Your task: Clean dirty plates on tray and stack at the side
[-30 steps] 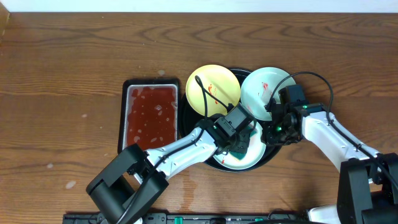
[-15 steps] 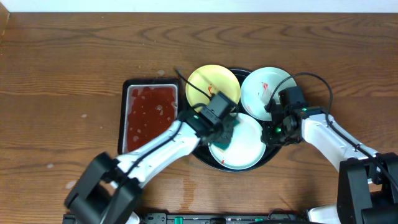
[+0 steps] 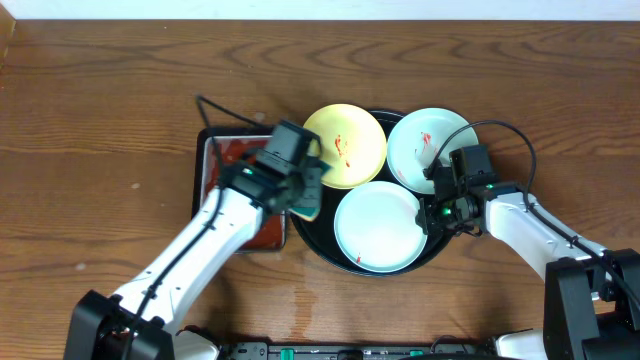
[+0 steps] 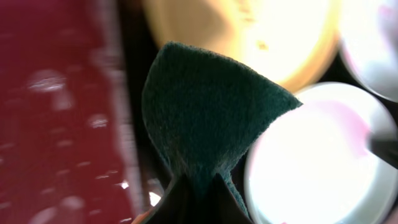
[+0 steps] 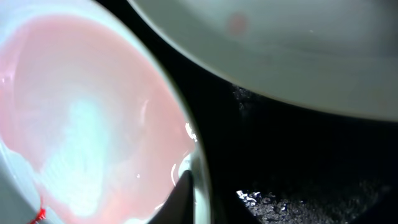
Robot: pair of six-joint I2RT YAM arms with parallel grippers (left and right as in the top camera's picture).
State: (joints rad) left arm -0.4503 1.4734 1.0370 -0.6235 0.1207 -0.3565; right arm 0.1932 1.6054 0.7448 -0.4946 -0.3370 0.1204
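The black tray holds three plates. The pale yellow plate and the back mint plate carry red smears. The front mint plate looks mostly white, with a small red fleck at its near-left rim. My left gripper is shut on a dark green sponge and holds it over the tray's left edge, beside the yellow plate. My right gripper is shut on the front plate's right rim. A pinkish film shows on that plate in the right wrist view.
A small rectangular dish of reddish liquid stands left of the tray, partly under my left arm; it fills the left side of the left wrist view. Brown wooden table lies all around.
My left gripper has carried the sponge off the front mint plate, leftward to the tray's left edge near the dish. The right gripper has stayed on the plate's rim.
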